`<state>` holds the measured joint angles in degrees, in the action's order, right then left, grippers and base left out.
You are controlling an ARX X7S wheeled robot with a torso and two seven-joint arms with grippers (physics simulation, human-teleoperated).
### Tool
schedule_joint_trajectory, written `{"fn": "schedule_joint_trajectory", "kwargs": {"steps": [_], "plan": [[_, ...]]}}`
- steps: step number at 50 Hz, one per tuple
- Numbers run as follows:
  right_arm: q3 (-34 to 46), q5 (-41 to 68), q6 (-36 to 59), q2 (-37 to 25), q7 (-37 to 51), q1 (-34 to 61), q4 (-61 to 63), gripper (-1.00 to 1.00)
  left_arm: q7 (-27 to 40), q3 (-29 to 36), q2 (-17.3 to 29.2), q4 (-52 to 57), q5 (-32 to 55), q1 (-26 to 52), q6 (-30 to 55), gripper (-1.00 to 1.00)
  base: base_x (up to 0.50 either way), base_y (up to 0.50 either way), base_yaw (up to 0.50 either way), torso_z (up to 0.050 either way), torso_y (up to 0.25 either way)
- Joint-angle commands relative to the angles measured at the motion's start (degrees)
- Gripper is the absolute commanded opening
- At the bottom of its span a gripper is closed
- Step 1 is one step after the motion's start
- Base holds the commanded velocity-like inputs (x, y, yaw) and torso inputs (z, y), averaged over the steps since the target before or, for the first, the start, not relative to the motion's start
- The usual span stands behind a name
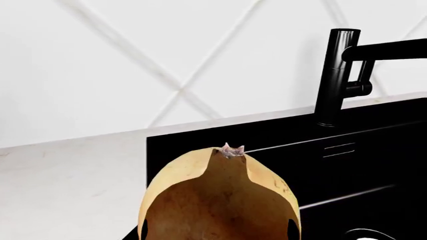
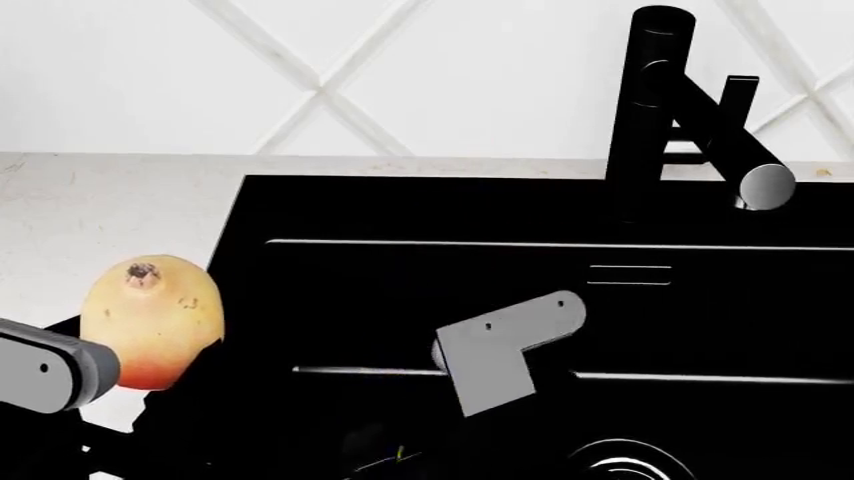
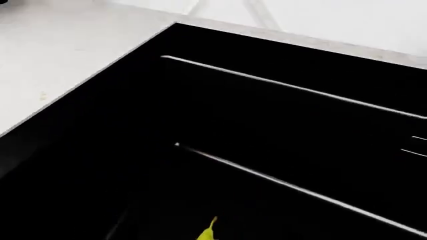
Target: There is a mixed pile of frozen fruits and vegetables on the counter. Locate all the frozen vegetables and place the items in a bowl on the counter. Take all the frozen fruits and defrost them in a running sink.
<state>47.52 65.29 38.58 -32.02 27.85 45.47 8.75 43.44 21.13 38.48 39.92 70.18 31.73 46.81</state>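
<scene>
Left gripper (image 2: 167, 385) appears to hold the round tan-orange fruit (image 2: 151, 320) at the lower left of the head view, though its dark fingers barely show against the black basin, so the grasp is a judgement. In the left wrist view the fruit fills the bottom centre, crown uppermost, so close that its skin renders cut open; this closeness suggests it sits between the fingers. It hangs at the left rim of the sink (image 2: 534, 210), where white counter (image 2: 120, 205) meets black basin, probably so it can be let go inside for defrosting. The faucet (image 2: 667, 100) stands in the upper right, with no water visible. The right gripper itself is partly visible, dark against the basin, beside a grey arm link low in the centre. A yellow tip, likely the pear (image 3: 208, 231), shows at the bottom of the right wrist view.
</scene>
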Motion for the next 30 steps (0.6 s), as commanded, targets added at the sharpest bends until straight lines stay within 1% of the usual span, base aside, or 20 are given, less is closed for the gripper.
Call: {"fn": "schedule_joint_trajectory", "kwargs": {"steps": [1,2,3,7,10,20,27,30], "plan": [[-5.69,3.44,-1.70,-6.84,7.67,-1.25,15.25,1.00,0.25,0.60,-1.15,-1.20,0.27,1.27,-0.77,-1.00,0.00,0.00,0.00,0.000,0.000],[-5.84,2.54,-1.66,-7.54,9.37,-1.32,16.83,1.00,0.25,0.60,-1.15,-1.20,0.27,1.27,-0.77,-1.00,0.00,0.00,0.00,0.000,0.000],[-5.39,1.11,-2.21,-8.17,8.95,-1.85,18.90,1.00,0.23,0.65,-1.25,-1.17,0.15,1.27,-0.84,-1.00,0.00,0.00,0.00,0.000,0.000],[-7.21,2.36,-4.36,-9.31,10.19,-3.57,21.86,1.00,0.10,0.81,-1.32,-1.20,-0.13,0.99,-1.04,-1.00,0.00,0.00,0.00,0.000,0.000],[-9.32,3.09,-5.74,-10.26,10.90,-2.98,23.00,1.00,0.12,0.84,-1.28,-1.21,0.04,1.16,-0.95,-1.00,0.00,0.00,0.00,0.000,0.000],[-14.06,10.39,-4.74,-15.94,16.34,-0.47,29.79,1.00,-0.37,1.20,-1.38,-1.56,-0.19,1.50,-0.99,-1.00,0.00,0.00,0.00,0.000,0.001],[-16.87,15.88,-4.38,-20.53,20.50,0.83,35.37,1.00,-1.46,2.15,-2.99,-3.78,0.33,4.98,0.03,-1.00,0.00,0.00,0.00,0.000,0.000],[-17.91,18.04,-5.04,-22.60,21.43,-0.06,36.90,1.00,-2.96,3.72,-4.62,-6.24,-0.60,7.68,0.94,-1.00,0.00,0.00,0.00,0.000,0.000]]}}
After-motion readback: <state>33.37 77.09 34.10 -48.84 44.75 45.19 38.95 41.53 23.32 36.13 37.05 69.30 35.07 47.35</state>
